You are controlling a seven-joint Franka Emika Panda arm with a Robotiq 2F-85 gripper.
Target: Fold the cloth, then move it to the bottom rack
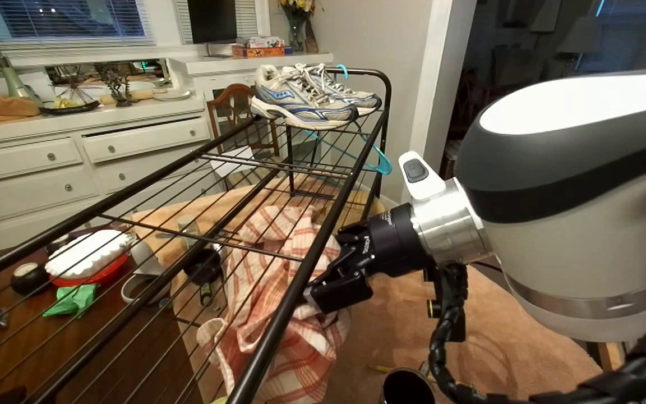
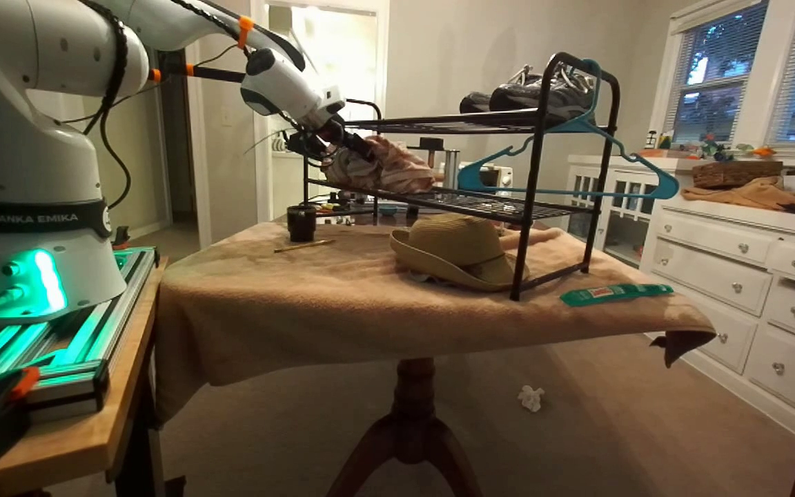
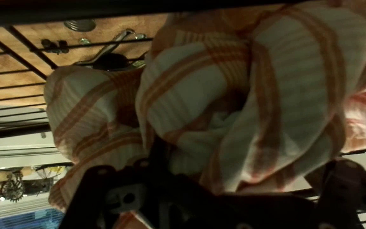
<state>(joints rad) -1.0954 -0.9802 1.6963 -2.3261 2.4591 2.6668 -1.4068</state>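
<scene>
The orange-and-white plaid cloth (image 1: 278, 297) lies crumpled in a heap inside the black shelving unit. In an exterior view the cloth (image 2: 401, 166) sits bunched on the bottom rack (image 2: 497, 204), under the top tier. The cloth (image 3: 291, 79) fills much of the wrist view in loose folds. My gripper (image 1: 323, 268) reaches in from the side, below the top tier's edge bar, against the cloth. It also shows in an exterior view (image 2: 337, 153). In the wrist view its fingers (image 3: 238, 165) are spread wide with cloth folds between and in front of them. The fingertips are partly hidden by cloth.
The top tier (image 1: 205, 224) runs just above my gripper. Sneakers (image 1: 306, 98) stand on it, and a teal hanger (image 2: 570, 131) hangs at its end. A straw hat (image 2: 456, 248) lies underneath. A black cup (image 2: 301, 223) stands on the table near the arm.
</scene>
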